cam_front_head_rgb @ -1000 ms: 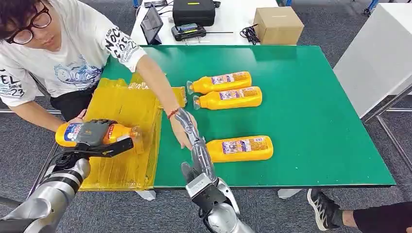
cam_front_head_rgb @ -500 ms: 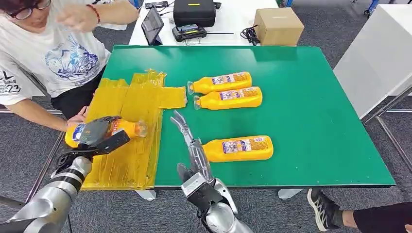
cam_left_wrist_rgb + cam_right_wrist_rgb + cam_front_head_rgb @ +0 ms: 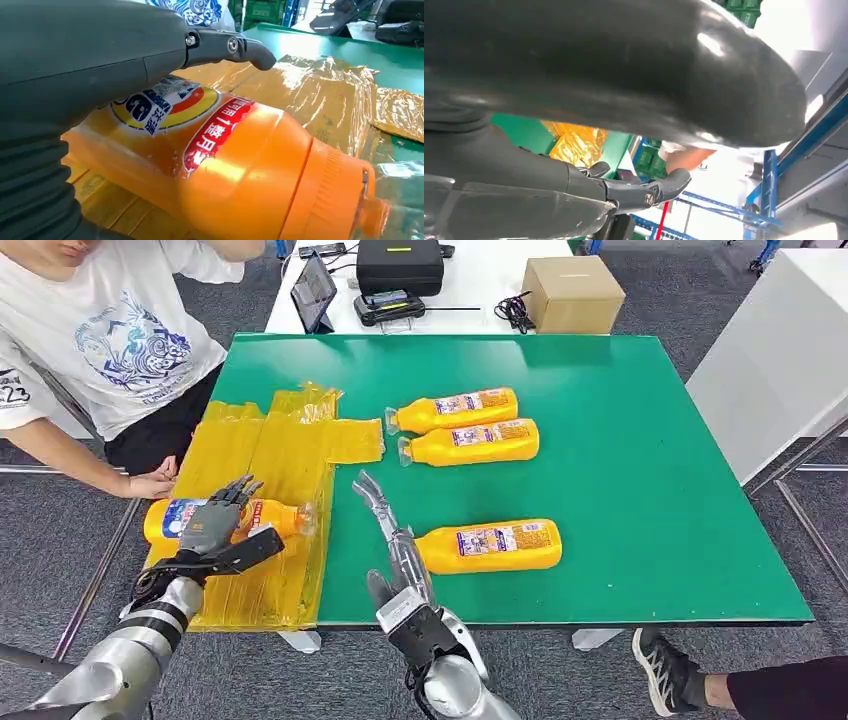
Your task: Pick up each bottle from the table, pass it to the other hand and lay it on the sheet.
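Observation:
An orange bottle (image 3: 272, 517) (image 3: 240, 165) lies on its side on the yellow sheet (image 3: 290, 445), cap toward the green table. My left hand (image 3: 213, 523) (image 3: 100, 55) rests over its labelled middle with fingers spread and thumb stretched out, not gripping it. My right hand (image 3: 388, 525) (image 3: 599, 75) hovers open and flat over the table's near edge, just left of a third orange bottle (image 3: 490, 546). Two more orange bottles (image 3: 452, 410) (image 3: 470, 442) lie side by side farther back on the green table (image 3: 640, 470).
A person in a white T-shirt (image 3: 110, 330) sits at the far left, one hand (image 3: 150, 483) at the sheet's edge near my left hand. Behind the green table stand a cardboard box (image 3: 572, 290), a black case (image 3: 400, 265) and a tablet (image 3: 312, 288).
My left hand let go of the bottle on the sheet and spread its fingers. The person's arm drew back from the table beside my right hand.

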